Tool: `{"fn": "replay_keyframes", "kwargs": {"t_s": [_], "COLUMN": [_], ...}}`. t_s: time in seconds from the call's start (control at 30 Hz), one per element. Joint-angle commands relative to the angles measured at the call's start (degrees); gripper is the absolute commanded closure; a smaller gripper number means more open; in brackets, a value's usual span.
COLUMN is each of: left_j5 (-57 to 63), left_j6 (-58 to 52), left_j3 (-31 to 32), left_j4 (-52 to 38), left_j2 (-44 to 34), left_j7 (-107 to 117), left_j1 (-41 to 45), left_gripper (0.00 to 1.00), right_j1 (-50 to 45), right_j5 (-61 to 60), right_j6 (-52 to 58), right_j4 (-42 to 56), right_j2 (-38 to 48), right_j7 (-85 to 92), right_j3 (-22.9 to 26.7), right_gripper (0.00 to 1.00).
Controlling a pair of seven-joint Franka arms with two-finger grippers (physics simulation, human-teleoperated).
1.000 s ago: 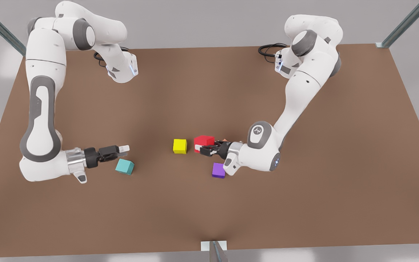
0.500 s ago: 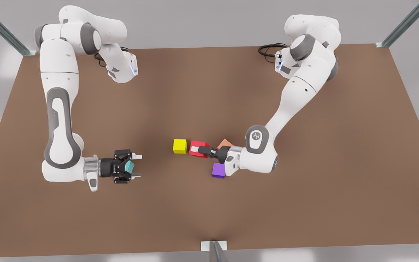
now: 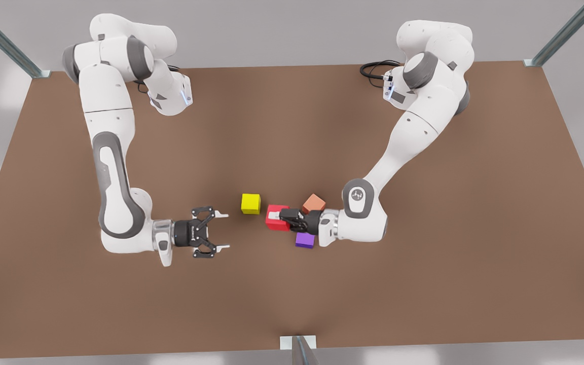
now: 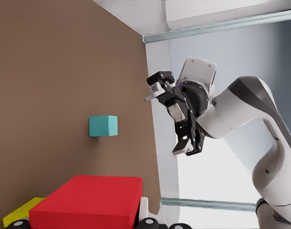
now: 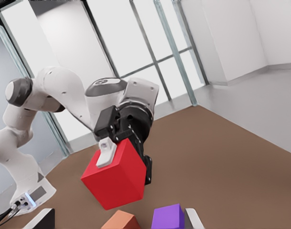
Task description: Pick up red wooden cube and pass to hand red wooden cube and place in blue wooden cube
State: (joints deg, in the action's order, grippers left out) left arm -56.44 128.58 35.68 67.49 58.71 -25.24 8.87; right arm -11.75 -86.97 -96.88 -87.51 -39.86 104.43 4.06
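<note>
Clamped in the left end effector (image 3: 283, 219), raised off the surface (image 3: 424, 284): the red wooden cube (image 3: 272, 219). Facing it from the front view's left, near but apart, fingers spread and empty: the right end effector (image 3: 223, 231). Farther beyond, resting on the surface: the blue wooden cube (image 4: 103, 126).

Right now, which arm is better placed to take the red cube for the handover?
The right arm. The right gripper is open and faces the red wooden cube, which the left gripper holds shut, with bare table between them.
</note>
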Motion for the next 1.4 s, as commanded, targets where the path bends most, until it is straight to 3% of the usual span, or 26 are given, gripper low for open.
{"fn": "replay_keyframes", "kwargs": {"t_s": [0.0,0.23,0.43,1.37], "left_j5": [-2.1,-6.0,-6.3,-6.4], "left_j6": [1.8,1.9,2.5,2.8], "left_j3": [0.1,0.1,0.2,0.4], "left_j4": [0.1,-0.1,-0.1,-1.0], "left_j2": [-0.1,-0.4,-0.4,0.1], "left_j7": [-16.1,-10.1,-1.1,12.1], "left_j1": [0.0,0.1,0.1,1.2], "left_gripper": [0.49,0.49,0.49,0.49], "right_j1": [-1.0,-3.5,-5.6,-7.8], "right_j5": [-4.6,-10.2,-12.3,-13.4], "right_j6": [-0.5,-7.4,-11.8,-7.4], "right_j4": [0.3,-0.4,-8.8,-7.8], "right_j2": [-0.8,-1.5,3.2,1.6], "right_j7": [21.7,16.0,16.1,20.0], "right_j3": [0.0,0.0,0.0,-2.6], "right_gripper": [0.0,0.0,0.0,0.0]}}
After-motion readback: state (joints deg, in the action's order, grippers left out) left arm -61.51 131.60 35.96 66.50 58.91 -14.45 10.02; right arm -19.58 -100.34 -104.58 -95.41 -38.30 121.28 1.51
